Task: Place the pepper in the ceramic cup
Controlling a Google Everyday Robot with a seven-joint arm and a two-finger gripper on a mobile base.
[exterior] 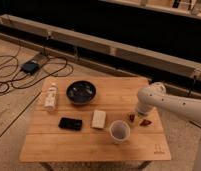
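The ceramic cup (119, 131) is small, pale and round-rimmed, and stands upright on the wooden table (94, 145), right of centre near the front. The pepper (145, 121) is a small dark red shape lying on the table just right of and behind the cup. My gripper (138, 117) hangs from the white arm (169, 102), which reaches in from the right. It is down at table level right at the pepper and partly hides it. I cannot tell whether the pepper is held.
A wide dark bowl (81, 92) sits at the back centre. A pale bottle (50, 96) lies at the left. A black phone-like slab (70, 123) and a white block (99, 119) lie left of the cup. Cables (24, 70) run on the floor at the left.
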